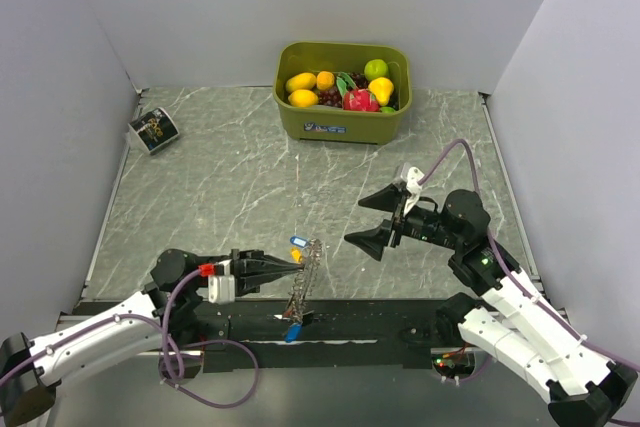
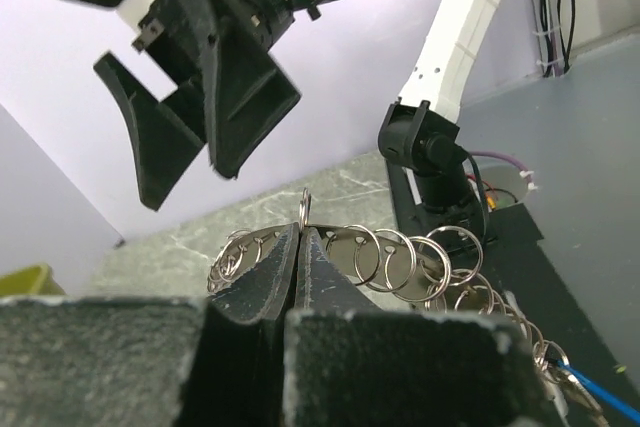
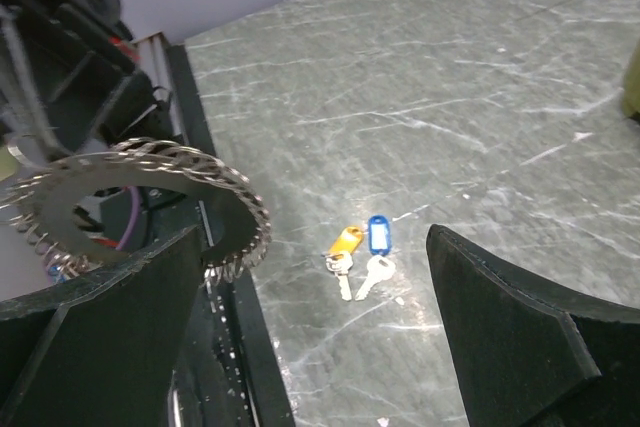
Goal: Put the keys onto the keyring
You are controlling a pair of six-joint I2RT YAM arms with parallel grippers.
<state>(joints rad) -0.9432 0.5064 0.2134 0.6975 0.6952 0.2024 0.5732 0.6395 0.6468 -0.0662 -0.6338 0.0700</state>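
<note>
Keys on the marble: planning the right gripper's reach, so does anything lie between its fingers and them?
Nothing visible. The keys lie on bare tabletop before the open right gripper; the left gripper holds the keyring aside.

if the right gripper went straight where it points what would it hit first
Likely the keyring, held up by the left gripper; the two tagged keys on the table lie well below. Depth is unclear.

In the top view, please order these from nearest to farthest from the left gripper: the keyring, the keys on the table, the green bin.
1. keyring: pinched in the fingers of the left gripper.
2. keys: on the table just beyond the fingertips.
3. green bin: far edge, centre.
</note>
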